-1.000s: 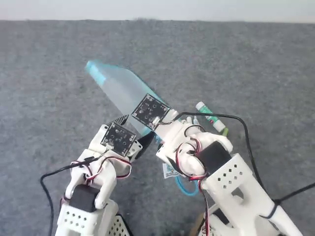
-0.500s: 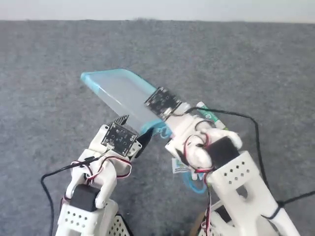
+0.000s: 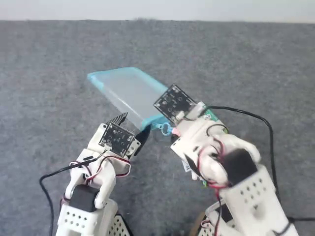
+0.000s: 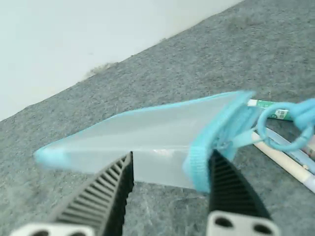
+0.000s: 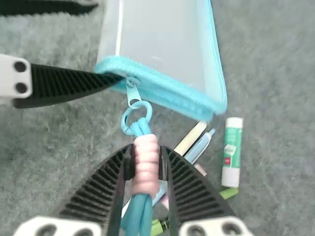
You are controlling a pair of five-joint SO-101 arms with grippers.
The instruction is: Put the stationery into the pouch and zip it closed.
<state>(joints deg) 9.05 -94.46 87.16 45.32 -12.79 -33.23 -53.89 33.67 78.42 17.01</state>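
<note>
A translucent pouch [image 3: 130, 91] with blue trim lies tilted on the grey carpet, its zipper end towards the arms. My right gripper [image 5: 146, 150] is shut on the pink bead [image 5: 146, 164] of the blue zipper pull cord [image 5: 135, 118], just off the pouch's corner [image 3: 166, 129]. My left gripper [image 4: 172, 160] stands open at that same end; one finger [image 5: 64, 83] touches the blue zipper edge [image 4: 211, 137], the other is free, off the pouch's left side. The stationery, a green-and-white glue stick [image 5: 230, 150] and pens [image 5: 197, 140], lies on the carpet beside the pouch.
Grey carpet [image 3: 59, 59] spreads open to the left and behind the pouch, up to a pale wall [image 3: 157, 9]. The right arm's black cable [image 3: 256, 123] loops over the carpet at the right. Both arm bases [image 3: 83, 216] crowd the near edge.
The right gripper has drawn back to the right with the zipper pull cord, and the pouch still lies at much the same slant. The left arm has barely moved.
</note>
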